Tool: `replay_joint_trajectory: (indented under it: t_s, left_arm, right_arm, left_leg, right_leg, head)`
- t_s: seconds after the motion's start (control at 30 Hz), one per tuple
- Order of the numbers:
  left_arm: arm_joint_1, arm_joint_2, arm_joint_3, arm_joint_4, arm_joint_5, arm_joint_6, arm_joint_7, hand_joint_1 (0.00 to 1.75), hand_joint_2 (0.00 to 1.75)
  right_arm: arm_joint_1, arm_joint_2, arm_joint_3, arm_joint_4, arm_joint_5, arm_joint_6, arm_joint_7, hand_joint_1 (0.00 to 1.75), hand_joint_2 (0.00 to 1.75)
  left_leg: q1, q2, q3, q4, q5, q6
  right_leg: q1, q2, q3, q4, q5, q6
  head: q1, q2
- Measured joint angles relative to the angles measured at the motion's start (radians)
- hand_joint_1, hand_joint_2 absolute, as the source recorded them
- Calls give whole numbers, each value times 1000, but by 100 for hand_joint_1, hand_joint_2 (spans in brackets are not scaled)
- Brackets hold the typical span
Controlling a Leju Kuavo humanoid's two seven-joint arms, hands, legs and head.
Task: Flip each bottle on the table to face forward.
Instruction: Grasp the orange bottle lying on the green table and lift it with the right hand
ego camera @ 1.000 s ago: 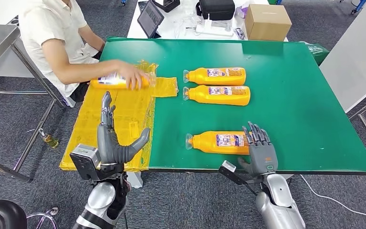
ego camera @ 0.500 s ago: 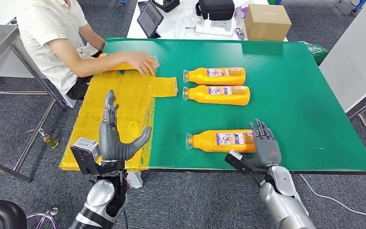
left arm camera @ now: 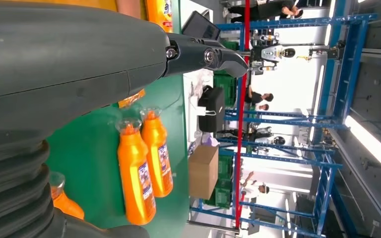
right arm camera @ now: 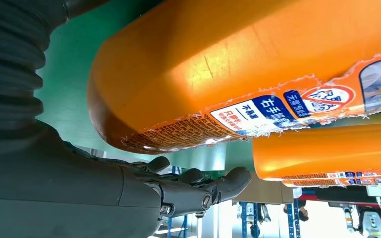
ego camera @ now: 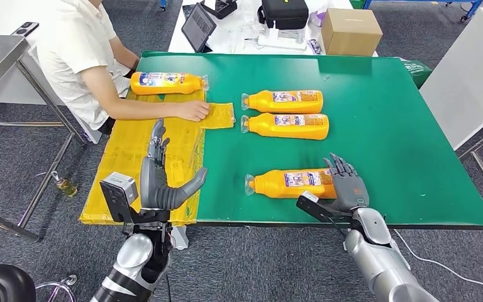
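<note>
Since the earlier frames the person's bottle (ego camera: pixel 166 82) has gone from under their hand to the far left of the table (ego camera: pixel 402 126), lying label up on the far edge of the yellow sheet (ego camera: pixel 144 157), and the person's hand (ego camera: pixel 194 111) now rests flat on that sheet; the right hand (ego camera: pixel 348 186) has turned inward at the base end of the near bottle (ego camera: pixel 292 183). Head view: near bottle lies on its side near the table's front edge, cap to the left, label up; right hand is at its base with fingers spread along the end, nothing enclosed, so open and probably placed to grasp it. Two more bottles (ego camera: pixel 285 113) lie side by side mid-table, caps left, labels up, well apart from both hands. Left hand (ego camera: pixel 163 179) is raised over the sheet, fingers straight, thumb out, holding nothing; likely waiting. Left wrist view: thumb and fingers apart, empty; the mid-table pair lies parallel on the green top. Right wrist view: near bottle's base fills the frame with its torn label edge facing the camera; the fingers (right arm camera: pixel 198 186) lie extended past the base, not wrapped round it. Contact between palm and bottle cannot be told. Judgement: this bottle is the one about to be grasped, not yet held.
</note>
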Motion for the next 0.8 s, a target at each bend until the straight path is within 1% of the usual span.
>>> replay_joint_trajectory:
  t_s: [0.03,0.13,0.17,0.2,0.3,0.43,0.57,0.67,0.8]
  left_arm:
    - [0,0,-1,1,4,-4,2,0,175]
    - [-4,0,-5,3,14,-18,8,0,175]
    - [-5,0,-7,4,15,-21,9,0,175]
    - [-8,0,-9,5,16,-22,9,0,175]
    - [-16,0,-17,10,22,-27,11,0,175]
    - [-23,-3,-29,19,39,-35,11,0,175]
    - [-33,-6,-41,30,57,-38,9,0,175]
    - [-41,-8,-51,39,69,-40,7,0,175]
    - [-44,-11,-54,57,96,-47,6,0,175]
  right_arm:
    - [-2,-1,3,2,-1,2,-2,31,175]
    - [-9,-6,17,12,-5,10,-18,156,175]
    - [-10,-8,23,16,-8,14,-28,171,175]
    - [-11,-9,29,21,-13,19,-40,175,175]
    - [-16,-14,43,30,-64,52,-96,175,175]
    - [-27,-19,41,32,-261,176,-212,175,175]
    - [-28,-21,27,32,-399,294,-287,175,175]
    - [-27,-25,16,32,-456,367,-325,175,175]
    - [-16,-34,11,25,-485,402,-346,175,175]
  left_leg:
    - [0,0,0,0,0,0]
    - [0,0,0,0,0,0]
    - [0,0,0,0,0,0]
    - [0,0,0,0,0,0]
    - [0,0,0,0,0,0]
    - [0,1,1,0,0,0]
    - [0,1,1,0,0,0]
    - [0,1,2,0,0,0]
    - [0,1,4,0,-1,0]
  right_leg:
    - [0,0,0,0,0,0]
    - [0,0,0,0,0,0]
    - [0,0,0,0,0,0]
    - [0,0,0,0,0,0]
    - [0,0,0,0,0,0]
    - [0,1,0,0,0,0]
    - [0,2,0,0,0,0]
    - [0,2,0,0,0,0]
    - [0,2,2,0,0,0]
  head:
    - [0,0]
    - [0,0]
    - [0,0]
    - [0,0]
    - [0,0]
    - [0,0]
    - [0,0]
    - [0,0]
    - [0,0]
